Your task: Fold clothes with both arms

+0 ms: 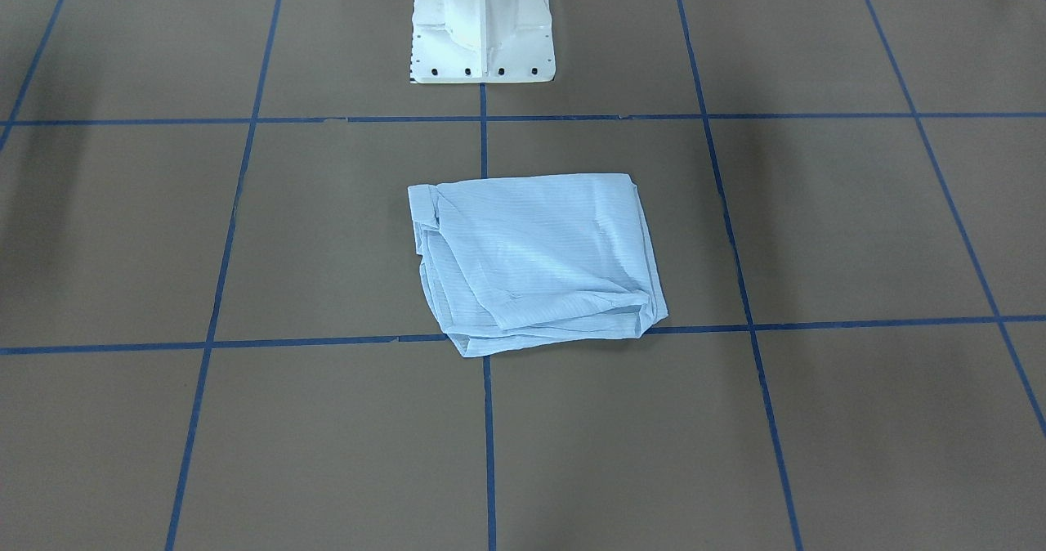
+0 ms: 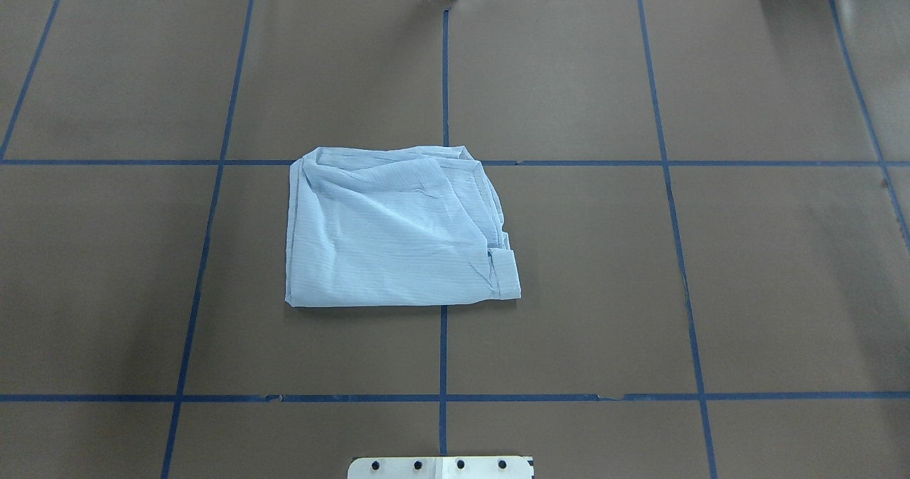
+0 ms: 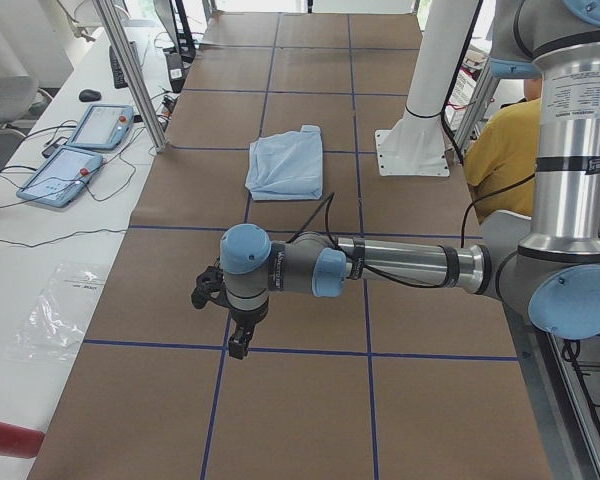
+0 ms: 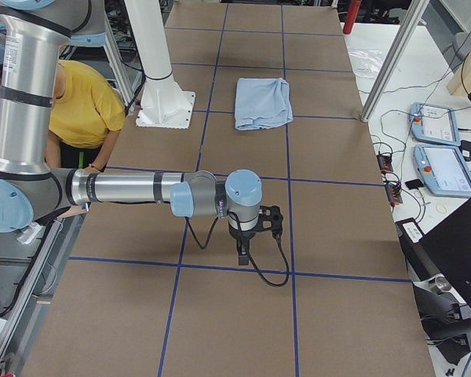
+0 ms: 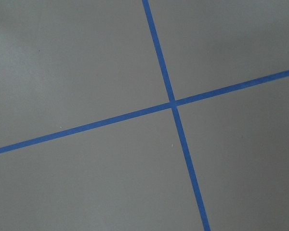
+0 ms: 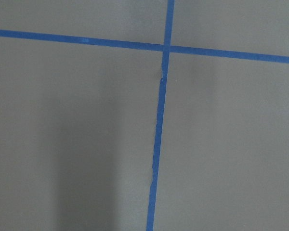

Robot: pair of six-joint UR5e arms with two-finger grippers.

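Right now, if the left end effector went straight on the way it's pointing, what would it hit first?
Most likely the bare brown table cover, near a blue tape crossing: the left end effector points down, and its wrist view shows nothing else. The folded shirt lies far off.

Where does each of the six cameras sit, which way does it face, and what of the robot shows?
Front-facing: across the table, facing the robot; folded shirt, pedestal base; no arms.
Overhead: behind the robot, looking forward, down; shirt, base's edge; no arms.
Exterior left: table's end; left arm near, shirt beyond.
Exterior right: opposite end; right arm near, shirt beyond.
Left wrist: down on a blue tape cross; no robot parts.
Right wrist: down on another tape cross; no robot parts.
Shared: all exterior views show the shirt.
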